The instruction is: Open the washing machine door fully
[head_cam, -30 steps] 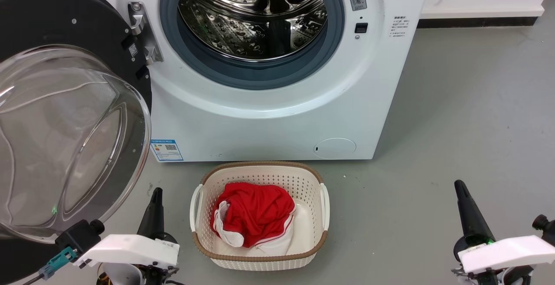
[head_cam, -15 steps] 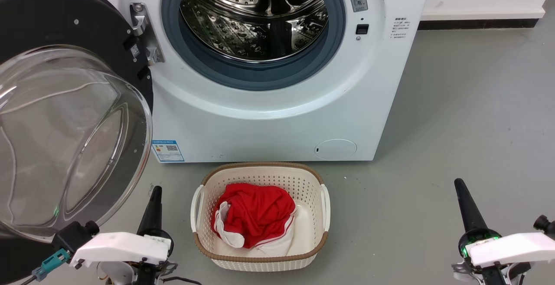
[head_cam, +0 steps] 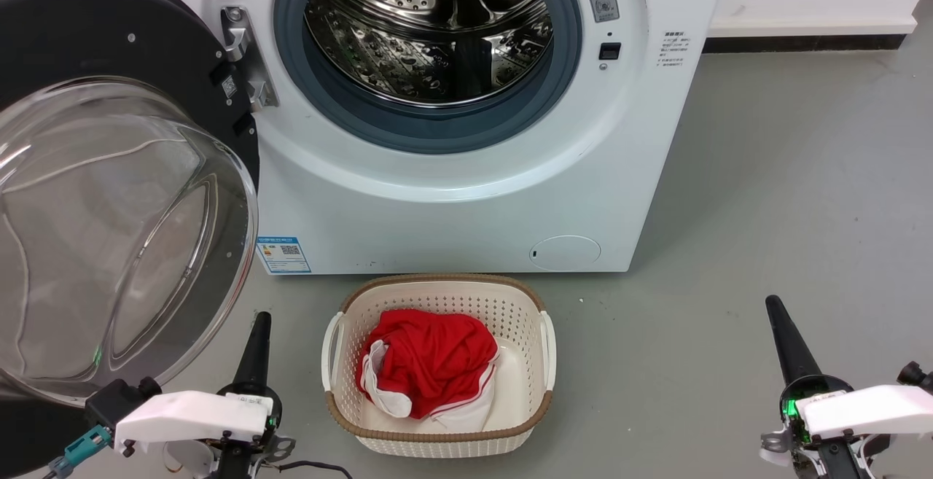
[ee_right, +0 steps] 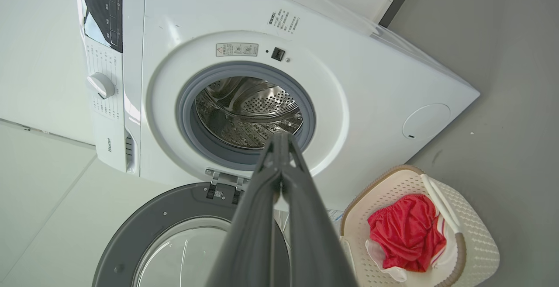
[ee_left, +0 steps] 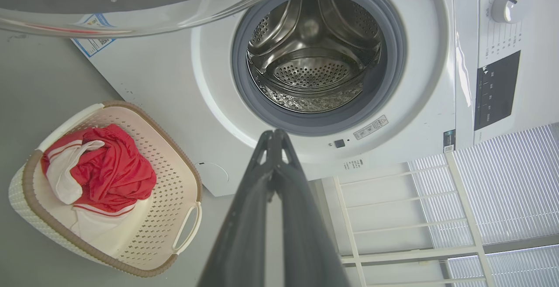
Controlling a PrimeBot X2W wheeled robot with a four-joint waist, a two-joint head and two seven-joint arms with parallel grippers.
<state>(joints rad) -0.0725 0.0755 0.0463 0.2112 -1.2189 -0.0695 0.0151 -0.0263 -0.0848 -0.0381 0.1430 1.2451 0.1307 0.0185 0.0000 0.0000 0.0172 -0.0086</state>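
Washing machine door (head_cam: 124,195) stood swung out left of the steel drum (head_cam: 430,34), hanging on its hinge (head_cam: 244,63) — judged at or near full travel. Left claw (head_cam: 259,326) pinched shut, empty, low beside the door's lower rim, not touching. Right claw (head_cam: 774,311) likewise shut and empty, well apart. If travel remains: nudge the black rim, not the glass bowl, along the hinge arc — gently, clear of the laundry basket (head_cam: 437,278).

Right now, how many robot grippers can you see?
2. The left gripper is at the head view's lower left, beside the washing machine door; the right gripper is at the lower right, above the grey floor.
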